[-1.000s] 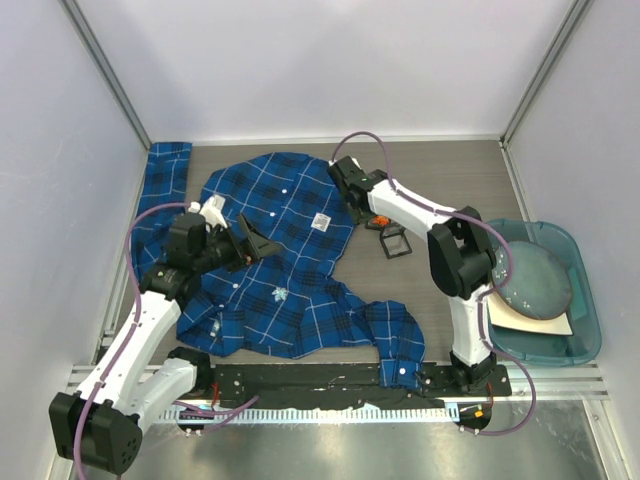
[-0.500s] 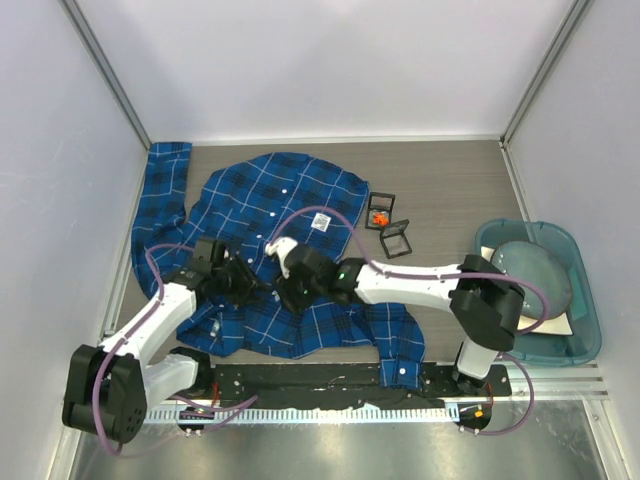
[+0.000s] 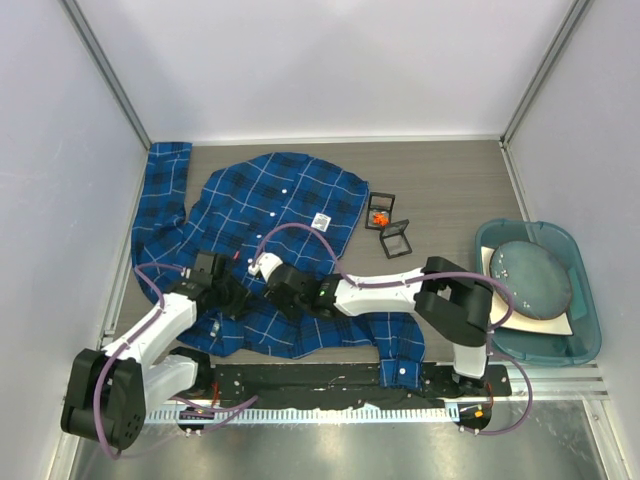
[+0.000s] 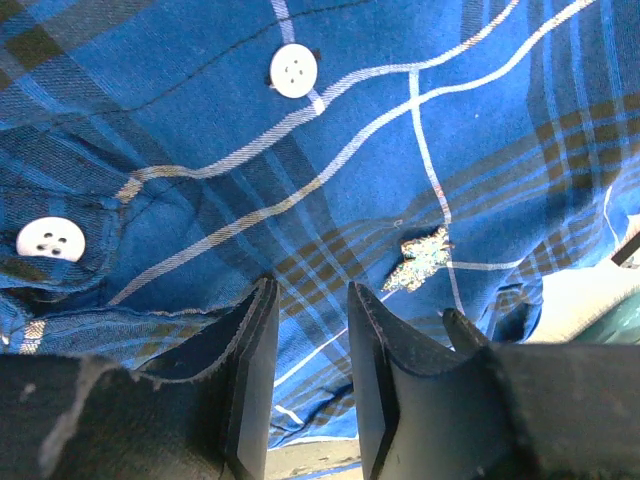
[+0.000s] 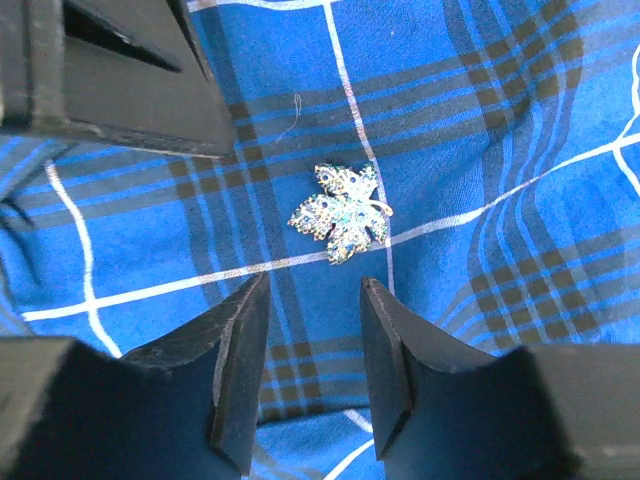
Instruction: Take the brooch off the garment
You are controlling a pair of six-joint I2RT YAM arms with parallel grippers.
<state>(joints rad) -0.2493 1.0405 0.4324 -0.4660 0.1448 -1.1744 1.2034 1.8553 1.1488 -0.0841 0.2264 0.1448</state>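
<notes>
The garment (image 3: 290,200), a blue and navy plaid shirt with white buttons, lies spread on the table's left half. The brooch (image 5: 342,212), a small glittery leaf, is pinned to its lower front; it also shows in the left wrist view (image 4: 420,258). My left gripper (image 4: 312,310) is open with a narrow gap, low over the cloth just left of the brooch and holding nothing. My right gripper (image 5: 312,300) is open, right over the cloth, with the brooch just beyond its fingertips. In the top view the two grippers, left (image 3: 243,298) and right (image 3: 272,288), nearly meet and hide the brooch.
Two small open black cases (image 3: 380,210) (image 3: 397,240) stand right of the shirt, one holding something orange. A teal bin (image 3: 590,300) with a round lid and a pale sheet sits at the far right. Walls close in on the left, back and right.
My right arm has swung from the black cases down to the shirt's front. My left gripper has dropped onto the cloth and narrowed. Both now flank the brooch.
</notes>
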